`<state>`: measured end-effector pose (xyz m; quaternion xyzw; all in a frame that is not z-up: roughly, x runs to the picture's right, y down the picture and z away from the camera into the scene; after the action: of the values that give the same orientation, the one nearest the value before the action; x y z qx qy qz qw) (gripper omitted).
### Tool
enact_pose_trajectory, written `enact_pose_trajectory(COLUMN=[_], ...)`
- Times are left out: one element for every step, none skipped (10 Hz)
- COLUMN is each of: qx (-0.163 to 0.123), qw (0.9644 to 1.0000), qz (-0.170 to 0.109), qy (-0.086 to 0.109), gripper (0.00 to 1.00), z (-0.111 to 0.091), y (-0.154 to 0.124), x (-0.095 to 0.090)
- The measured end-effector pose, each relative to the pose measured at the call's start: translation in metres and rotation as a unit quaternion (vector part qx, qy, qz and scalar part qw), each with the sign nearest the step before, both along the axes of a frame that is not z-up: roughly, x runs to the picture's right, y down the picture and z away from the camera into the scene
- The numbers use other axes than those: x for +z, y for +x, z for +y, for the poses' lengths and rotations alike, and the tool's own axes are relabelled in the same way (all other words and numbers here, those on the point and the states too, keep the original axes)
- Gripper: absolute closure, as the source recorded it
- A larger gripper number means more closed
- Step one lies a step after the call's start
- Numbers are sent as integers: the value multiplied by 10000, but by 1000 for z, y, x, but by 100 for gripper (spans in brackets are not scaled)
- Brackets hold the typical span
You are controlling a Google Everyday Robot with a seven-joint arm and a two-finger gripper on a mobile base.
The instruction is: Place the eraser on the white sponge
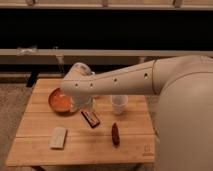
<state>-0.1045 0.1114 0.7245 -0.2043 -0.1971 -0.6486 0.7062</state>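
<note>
Smooth cream plastic shell on the arm [125, 82], faint sheen, ending at the gripper [84, 106], which hangs well above the pale, matt wooden planks of the table [130, 142]. Below it is the eraser [90, 118], dark and dull with an orange-brown face. Beside the gripper, a glossy orange bowl [59, 100] and a translucent white plastic cup [119, 104]; farther off, the white sponge [58, 137], flat and matt.
</note>
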Motion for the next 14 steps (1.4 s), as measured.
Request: enact_pose_trajectory(qx=[0, 0, 0, 0, 0, 0, 0, -26, -191, -312, -461, -636, -817, -885], qw=[10000, 10000, 10000, 10000, 10000, 10000, 10000, 10000, 9996, 9990, 9978, 9959, 9931, 9915], qz=[1, 0, 0, 0, 1, 0, -1, -44, -206, -317, -466, -631, -823, -921], qy=[-1, -1, -1, -1, -1, -1, 0, -7, -38, -48, -86, -135, -191, -247], gripper=[20, 20, 20, 20, 20, 20, 20, 20, 20, 20, 20, 20, 20, 20], z=[0, 0, 0, 0, 0, 0, 0, -1, -1, -1, 3, 8, 12, 13], y=[0, 0, 0, 0, 0, 0, 0, -1, 0, 2, 4, 4, 1, 2], x=[0, 0, 0, 0, 0, 0, 0, 1, 10, 19, 32, 45, 55, 62])
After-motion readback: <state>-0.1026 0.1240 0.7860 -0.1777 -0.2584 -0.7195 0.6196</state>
